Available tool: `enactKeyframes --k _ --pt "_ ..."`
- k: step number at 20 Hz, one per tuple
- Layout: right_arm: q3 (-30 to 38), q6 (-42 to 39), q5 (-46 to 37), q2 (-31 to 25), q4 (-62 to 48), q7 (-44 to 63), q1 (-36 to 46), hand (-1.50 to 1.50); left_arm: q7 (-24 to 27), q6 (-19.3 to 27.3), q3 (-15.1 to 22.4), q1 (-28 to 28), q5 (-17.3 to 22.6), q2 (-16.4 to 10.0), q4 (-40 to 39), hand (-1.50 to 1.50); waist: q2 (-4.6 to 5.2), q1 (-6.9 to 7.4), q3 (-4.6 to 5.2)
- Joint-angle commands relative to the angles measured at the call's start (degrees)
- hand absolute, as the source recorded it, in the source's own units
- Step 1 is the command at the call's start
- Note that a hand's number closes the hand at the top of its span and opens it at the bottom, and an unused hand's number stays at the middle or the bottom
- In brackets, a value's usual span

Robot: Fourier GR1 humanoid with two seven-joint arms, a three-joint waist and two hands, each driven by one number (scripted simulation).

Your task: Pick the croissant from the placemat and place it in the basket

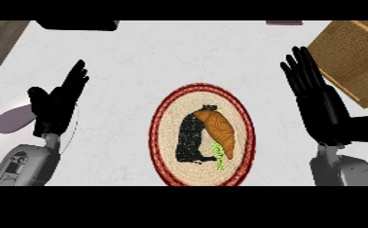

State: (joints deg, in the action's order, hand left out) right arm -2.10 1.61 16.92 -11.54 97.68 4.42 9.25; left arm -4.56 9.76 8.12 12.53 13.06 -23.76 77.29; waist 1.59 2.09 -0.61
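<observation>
Head view: croissant (219, 127) lies on placemat (161, 124), worktop (144, 51) front edge. Left hand (54, 106) and right hand (320, 103) show straight, empty fingers. Risk: the placemat could get snagged during the grasp, well short of the basket (348, 51).

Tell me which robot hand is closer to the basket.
The right robot hand, beside the basket; the left robot hand is on the placemat's far side.

Counter (179, 51) with placemat (167, 121), basket (349, 56)
</observation>
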Motion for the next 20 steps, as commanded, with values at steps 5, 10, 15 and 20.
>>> enactKeyframes --k 5,10,15,20 --pt "-11.5 -17.7 -4.3 -7.0 -6.8 0.5 15.5 1.50 6.5 -5.4 4.1 4.9 -3.3 -0.6 4.4 0.00 -0.87 2.66 0.67" --pt "-29.4 -29.4 -10.7 -1.8 -2.3 -13.5 13.2 -1.50 6.8 -7.0 6.4 5.2 -2.8 1.7 5.1 0.00 -1.24 1.07 0.50" --pt "-39.3 -11.7 -36.0 1.1 -1.3 -18.0 6.4 -1.50 8.3 -8.0 3.7 0.9 -2.2 -1.1 7.0 0.00 -1.98 -1.57 0.60" --pt "-36.0 -5.2 -49.3 -3.1 3.7 -7.0 12.6 -1.50 9.1 -8.9 3.1 -1.7 -1.7 -1.8 7.9 0.00 -2.30 -2.31 0.71"
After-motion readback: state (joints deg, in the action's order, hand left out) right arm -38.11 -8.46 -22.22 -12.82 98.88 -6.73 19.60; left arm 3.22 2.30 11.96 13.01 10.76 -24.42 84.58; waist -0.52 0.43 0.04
